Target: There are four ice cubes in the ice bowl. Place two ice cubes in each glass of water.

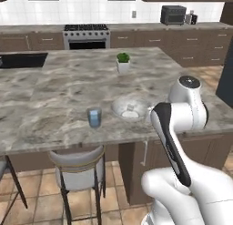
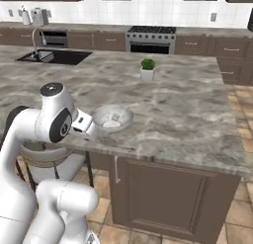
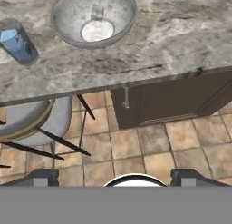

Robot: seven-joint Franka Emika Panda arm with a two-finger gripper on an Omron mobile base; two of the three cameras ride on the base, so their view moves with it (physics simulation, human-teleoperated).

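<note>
One translucent blue-tinted glass tumbler (image 1: 94, 117) stands just beside the wide grey metallic ice bowl (image 1: 119, 109), within easy transfer reach | pale ice cube (image 3: 97, 12) inside bowl | gripper (image 3: 115, 177) fingers spread, empty, off the counter edge.

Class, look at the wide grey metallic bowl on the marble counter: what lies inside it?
Inside the wide grey metallic bowl, one small pale translucent ice cube shows near a pale patch on the bottom. More cubes cannot be made out.

One ice cube shows in the ice bowl (image 3: 68, 14), any others too indistinct to count
</note>
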